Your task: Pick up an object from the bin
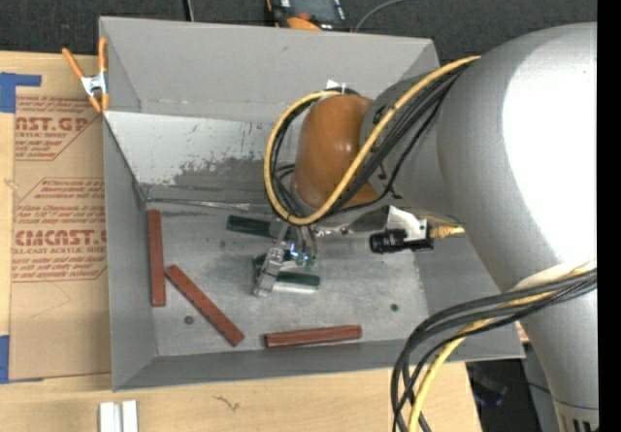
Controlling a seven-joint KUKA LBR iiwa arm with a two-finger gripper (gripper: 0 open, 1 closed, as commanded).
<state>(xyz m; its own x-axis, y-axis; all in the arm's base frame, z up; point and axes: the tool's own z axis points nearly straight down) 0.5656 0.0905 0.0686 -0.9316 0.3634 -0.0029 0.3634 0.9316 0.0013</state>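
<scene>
My gripper (277, 270) is down near the bin floor, in the middle of the bin, below the orange wrist cover. A small dark green and silver piece (300, 282) lies right against its lower right side; whether it is gripped cannot be told. A short dark green bar (248, 223) lies on the floor just up and to the left of the gripper, apart from it.
Three reddish-brown bars lie on the floor: one upright (155, 257) along the left wall, one slanted (204, 305) at the lower left, one flat (312, 335) near the front wall. The arm and its cables cover the bin's right side.
</scene>
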